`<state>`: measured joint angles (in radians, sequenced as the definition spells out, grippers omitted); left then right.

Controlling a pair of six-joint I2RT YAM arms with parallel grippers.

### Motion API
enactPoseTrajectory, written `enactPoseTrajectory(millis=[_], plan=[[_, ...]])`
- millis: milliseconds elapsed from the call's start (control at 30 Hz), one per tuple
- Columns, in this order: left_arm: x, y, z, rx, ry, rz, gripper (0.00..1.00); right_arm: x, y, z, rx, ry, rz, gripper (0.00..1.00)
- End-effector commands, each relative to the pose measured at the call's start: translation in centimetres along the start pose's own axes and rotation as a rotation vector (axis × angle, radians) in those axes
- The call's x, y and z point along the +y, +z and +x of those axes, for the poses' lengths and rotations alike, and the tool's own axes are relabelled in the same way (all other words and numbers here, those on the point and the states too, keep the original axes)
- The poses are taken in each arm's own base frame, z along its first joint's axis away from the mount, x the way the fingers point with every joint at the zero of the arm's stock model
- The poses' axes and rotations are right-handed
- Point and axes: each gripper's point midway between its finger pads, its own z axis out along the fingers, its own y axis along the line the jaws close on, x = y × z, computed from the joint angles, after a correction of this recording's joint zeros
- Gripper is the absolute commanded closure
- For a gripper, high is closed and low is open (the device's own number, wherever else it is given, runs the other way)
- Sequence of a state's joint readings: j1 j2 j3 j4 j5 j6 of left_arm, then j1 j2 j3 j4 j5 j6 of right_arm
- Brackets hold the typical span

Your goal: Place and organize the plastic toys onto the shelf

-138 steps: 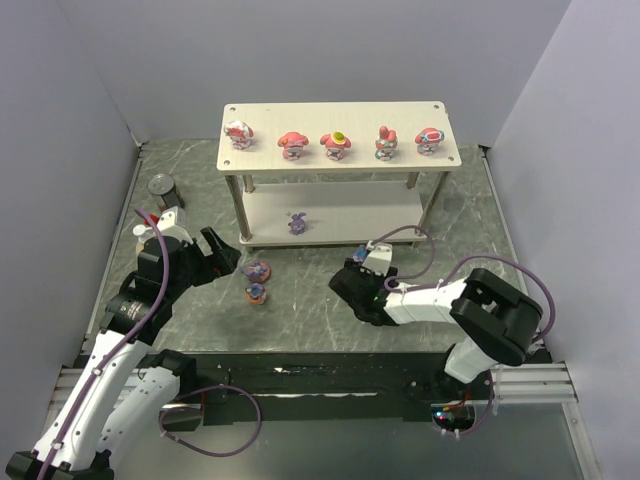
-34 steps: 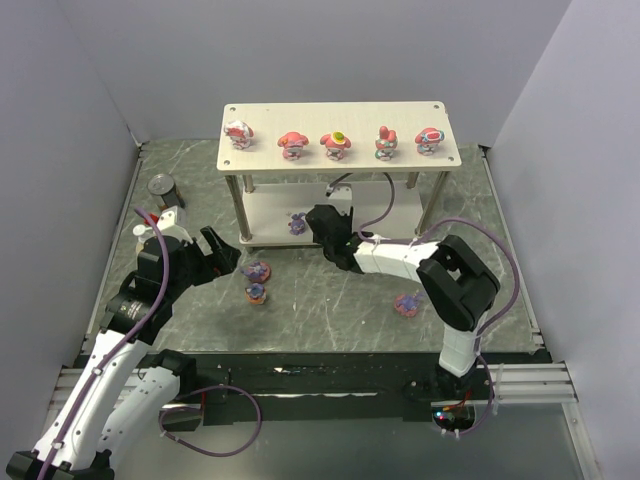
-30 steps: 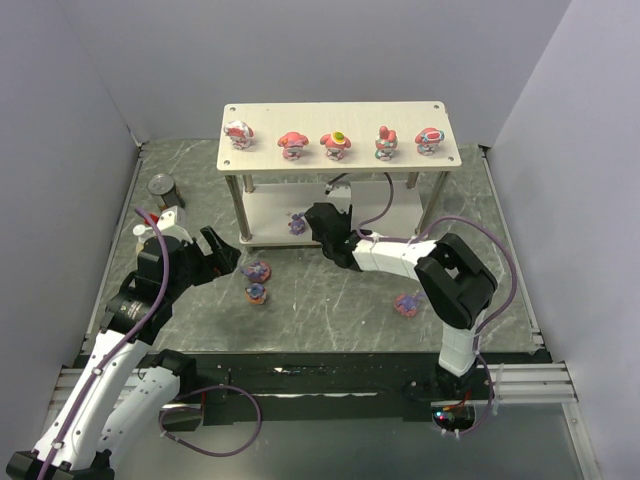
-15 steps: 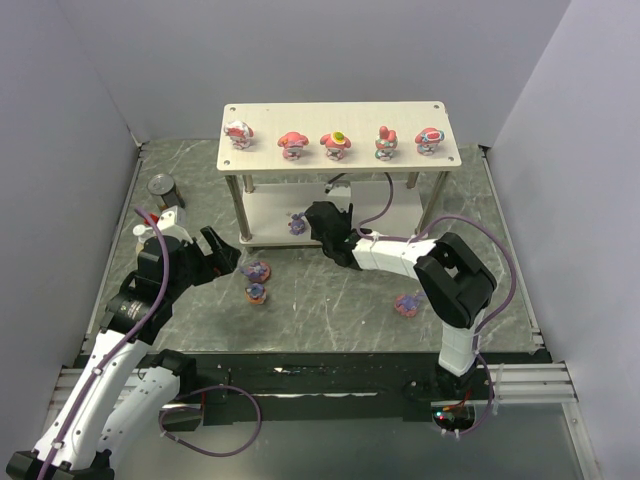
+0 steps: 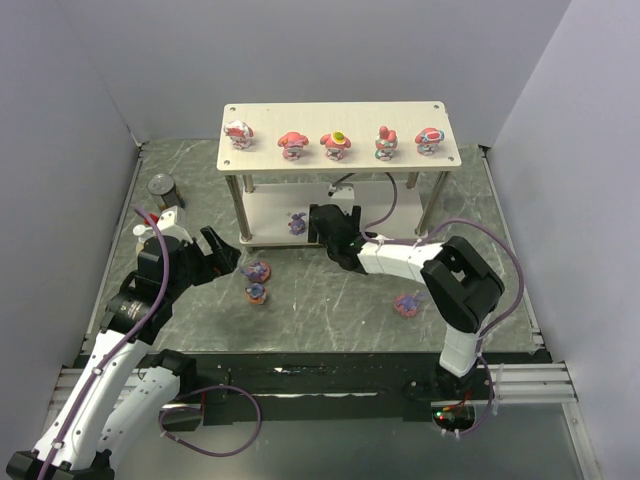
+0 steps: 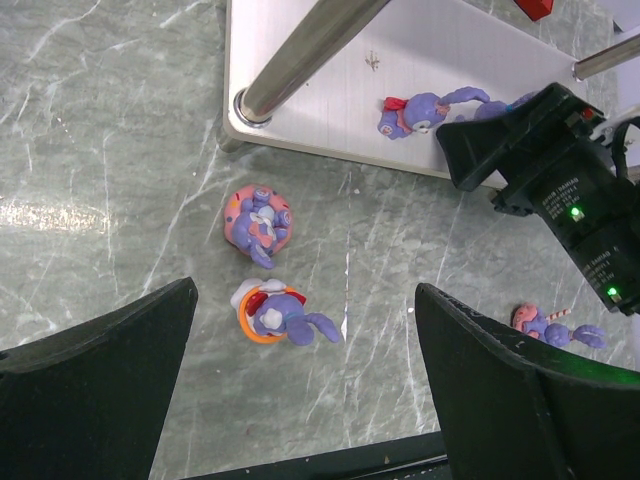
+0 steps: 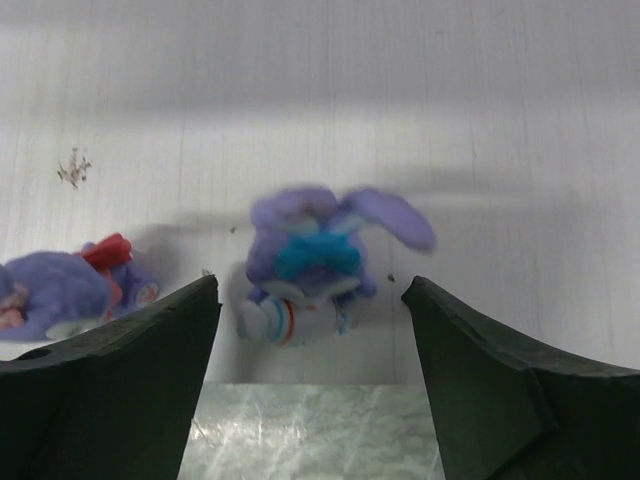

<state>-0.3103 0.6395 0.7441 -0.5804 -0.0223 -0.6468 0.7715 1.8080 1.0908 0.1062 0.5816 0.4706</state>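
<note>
Plastic toys (image 5: 337,143) stand five in a row atop the shelf (image 5: 440,110), with three more on the table (image 5: 330,290). Seen from the left wrist, the left gripper (image 6: 305,292) gapes wide over two of those. Seen from the right wrist, the right gripper (image 7: 310,295) is spread, with a purple eared toy (image 7: 305,265) untouched between its fingers on the lower board (image 7: 420,120).

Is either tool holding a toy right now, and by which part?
Nothing is held. The right tool stands open around a purple rabbit-eared toy on the shelf's lower board, without touching it. The left tool hovers open, empty.
</note>
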Motion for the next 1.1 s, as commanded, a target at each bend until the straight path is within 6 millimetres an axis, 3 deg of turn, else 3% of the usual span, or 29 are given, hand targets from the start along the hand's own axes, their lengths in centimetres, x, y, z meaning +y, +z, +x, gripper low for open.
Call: enactPoseTrajectory(millis=[0, 300, 467, 500, 600, 733, 867, 1067], plan=[[-0.7, 0.0, -0.8, -0.030, 0.011, 0.032, 0.04, -0.4, -1.8, -2.2, -0.041, 0.040, -0.026, 0.14], [-0.6, 0.0, -1.0, -0.036, 0.010, 0.032, 0.04, -0.7, -5.0, -2.6, -0.067, 0.045, -0.075, 0.11], [-0.5, -0.1, -1.1, -0.041, 0.008, 0.029, 0.04, 1.6, -7.5, -1.3, -0.070, -0.011, -0.153, 0.12], [-0.5, -0.2, -1.1, -0.041, 0.007, 0.029, 0.04, 3.1, -9.0, -0.7, -0.072, -0.036, -0.194, 0.12], [-0.3, -0.2, -1.2, -0.049, 0.002, 0.017, 0.04, 4.6, -11.6, -0.2, -0.099, -0.055, -0.218, 0.12], [0.0, -0.4, -1.6, -0.068, -0.005, -0.001, 0.04, 7.3, -15.5, 2.0, -0.076, -0.015, -0.309, 0.12], [0.3, -0.7, -2.0, -0.088, -0.016, -0.022, 0.04, 8.8, -17.1, 4.6, -0.043, 0.019, -0.357, 0.12], [1.2, -1.4, -3.1, -0.142, -0.038, -0.074, 0.04, 11.9, -17.0, 9.6, 0.031, -0.026, -0.346, 0.12]])
